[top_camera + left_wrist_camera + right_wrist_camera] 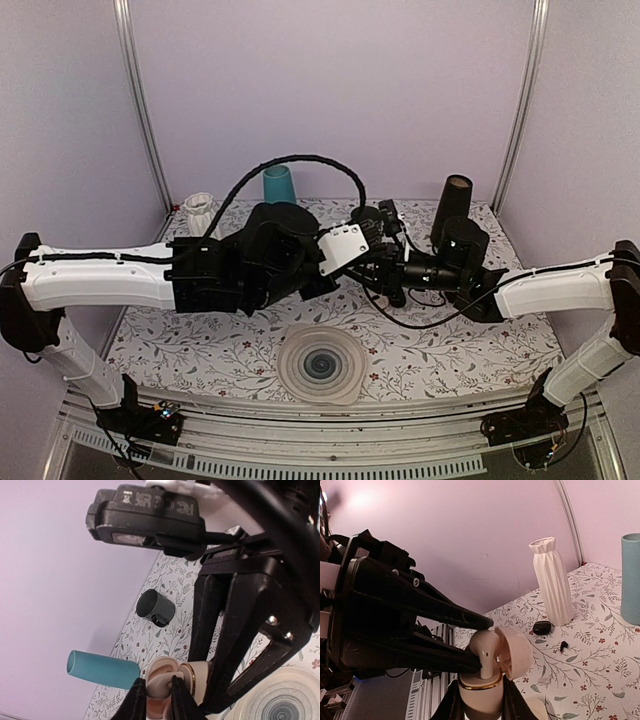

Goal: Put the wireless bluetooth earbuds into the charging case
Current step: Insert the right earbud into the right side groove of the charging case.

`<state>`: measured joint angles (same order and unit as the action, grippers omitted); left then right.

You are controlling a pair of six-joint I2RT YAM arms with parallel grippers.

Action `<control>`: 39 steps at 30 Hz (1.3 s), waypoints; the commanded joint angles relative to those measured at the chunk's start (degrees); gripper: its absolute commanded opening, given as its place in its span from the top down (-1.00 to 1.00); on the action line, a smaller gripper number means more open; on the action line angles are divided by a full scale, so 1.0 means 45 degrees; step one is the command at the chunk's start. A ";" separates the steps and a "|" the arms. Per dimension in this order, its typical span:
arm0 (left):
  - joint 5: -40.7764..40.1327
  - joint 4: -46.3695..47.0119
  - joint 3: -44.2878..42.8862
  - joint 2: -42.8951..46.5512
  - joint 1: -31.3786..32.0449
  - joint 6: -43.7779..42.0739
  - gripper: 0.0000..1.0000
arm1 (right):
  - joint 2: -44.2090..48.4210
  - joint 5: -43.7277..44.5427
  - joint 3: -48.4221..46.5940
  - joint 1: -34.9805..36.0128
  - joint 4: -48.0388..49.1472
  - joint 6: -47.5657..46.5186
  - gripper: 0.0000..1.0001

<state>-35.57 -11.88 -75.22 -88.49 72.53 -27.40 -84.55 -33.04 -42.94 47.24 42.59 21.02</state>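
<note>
The charging case (479,700) is small, cream-white, with a gold ring at its rim and its hinged lid (516,652) open. My right gripper (481,692) is shut on the case body and holds it up above the table. My left gripper (157,692) is shut on a white earbud (159,686), whose stem (487,667) stands in a socket of the case. The left fingers (462,617) reach in from the left in the right wrist view. In the top view both grippers meet at mid-table (382,255), and the case is hidden there.
A white ribbed vase (552,582), a black oval case (542,627) and a small black earbud (563,645) lie at the back left. A teal cup (280,184), a dark cylinder (452,205), a grey mug (156,607) and a round ridged dish (321,364) stand around.
</note>
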 commanded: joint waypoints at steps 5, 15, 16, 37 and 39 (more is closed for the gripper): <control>0.0839 -0.0789 -0.0430 -0.0299 0.0083 0.0246 0.60 | 0.0645 0.0694 0.0414 0.0048 0.2519 -0.0019 0.93; 0.0835 -0.0765 -0.0569 -0.0221 0.0073 0.0344 0.55 | 0.0503 0.0891 0.0431 0.0049 0.2971 -0.0119 0.93; 0.0825 -0.0764 -0.0584 -0.0205 0.0073 0.0336 0.53 | 0.0508 0.0920 0.0412 0.0051 0.2991 -0.0112 0.93; 0.0894 -0.0622 -0.0638 0.0130 -0.0006 0.0519 0.48 | 0.0275 0.1536 0.0719 0.0061 0.4244 0.0154 0.94; 0.0923 -0.0613 -0.0630 0.0195 -0.0010 0.0532 0.47 | 0.0269 0.1621 0.0729 0.0051 0.4247 0.0169 0.94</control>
<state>-33.85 -12.08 -77.87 -88.29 72.42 -25.85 -84.03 -28.01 -38.89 47.35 53.91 20.82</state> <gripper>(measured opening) 0.261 0.209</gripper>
